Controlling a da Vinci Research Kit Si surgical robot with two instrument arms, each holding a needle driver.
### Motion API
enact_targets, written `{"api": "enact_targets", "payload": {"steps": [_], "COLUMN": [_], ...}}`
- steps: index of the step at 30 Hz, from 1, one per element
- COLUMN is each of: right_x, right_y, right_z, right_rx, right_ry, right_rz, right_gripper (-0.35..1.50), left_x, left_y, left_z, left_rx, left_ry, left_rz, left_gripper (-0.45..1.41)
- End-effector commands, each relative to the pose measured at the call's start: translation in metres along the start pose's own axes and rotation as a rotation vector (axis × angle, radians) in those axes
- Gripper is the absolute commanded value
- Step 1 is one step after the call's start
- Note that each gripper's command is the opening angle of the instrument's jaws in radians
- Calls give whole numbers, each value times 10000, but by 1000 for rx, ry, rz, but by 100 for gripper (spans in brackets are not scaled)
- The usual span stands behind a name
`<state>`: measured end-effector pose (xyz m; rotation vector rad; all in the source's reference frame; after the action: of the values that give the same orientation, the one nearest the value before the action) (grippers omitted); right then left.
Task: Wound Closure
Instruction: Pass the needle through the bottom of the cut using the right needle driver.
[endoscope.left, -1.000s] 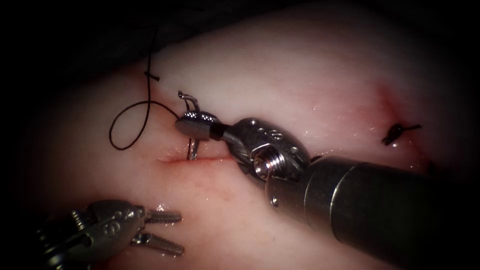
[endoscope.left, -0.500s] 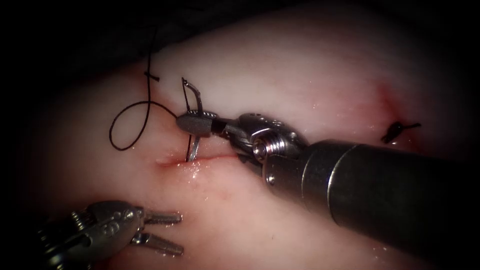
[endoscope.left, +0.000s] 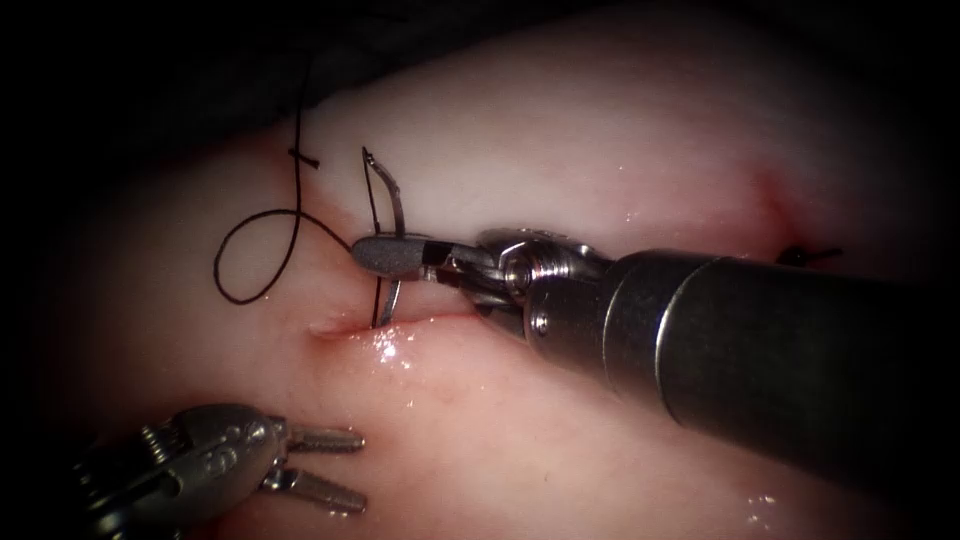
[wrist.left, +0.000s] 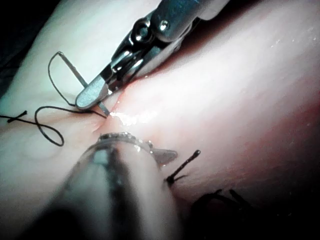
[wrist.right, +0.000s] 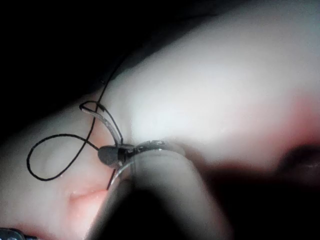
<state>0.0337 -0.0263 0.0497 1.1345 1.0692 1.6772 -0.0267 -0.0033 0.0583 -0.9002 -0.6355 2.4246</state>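
Observation:
My right tool (endoscope.left: 385, 255) comes in from the right and is shut on the curved needle (endoscope.left: 393, 205) at about mid-curve. The needle stands nearly upright, tail end up, and its lower end meets the tissue (endoscope.left: 560, 150) at the left end of the cut (endoscope.left: 420, 320). Dark thread (endoscope.left: 250, 262) runs from the tail and lies in a loop left of the needle. My left tool (endoscope.left: 363, 467) hovers low at the left, open and holding nothing. The left wrist view shows the right tool (wrist.left: 92, 97), needle (wrist.left: 75, 72) and thread (wrist.left: 50, 132). The right wrist view shows the jaws (wrist.right: 112, 154) clamped on the needle (wrist.right: 111, 125).
A short thread stitch (endoscope.left: 303, 153) crosses the tissue above the loop. An older knot (endoscope.left: 810, 256) sits at the far right, partly behind the right shaft (endoscope.left: 760, 360). Wet fluid glints just below the cut (endoscope.left: 385, 345). A cut thread end (wrist.left: 182, 164) lies near the left tool.
The right tool has rolled and its shaft has shifted up and left. The needle's tail has swung up to stand taller, its lower end staying at the cut. The left tool has not moved.

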Motion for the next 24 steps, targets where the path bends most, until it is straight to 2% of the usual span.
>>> {"api": "enact_targets", "payload": {"steps": [1, 24], "right_x": [1, -43], "right_y": [-9, -26], "right_z": [17, 38], "right_rx": [12, 69], "right_ry": [-8, -97], "right_rz": [7, 143], "right_gripper": [-35, -35], "left_x": [7, 5], "left_y": [-7, -8], "left_z": [4, -2], "left_rx": [3, -2], "left_ry": [2, 1], "left_rz": [3, 3], "left_gripper": [9, 7]}}
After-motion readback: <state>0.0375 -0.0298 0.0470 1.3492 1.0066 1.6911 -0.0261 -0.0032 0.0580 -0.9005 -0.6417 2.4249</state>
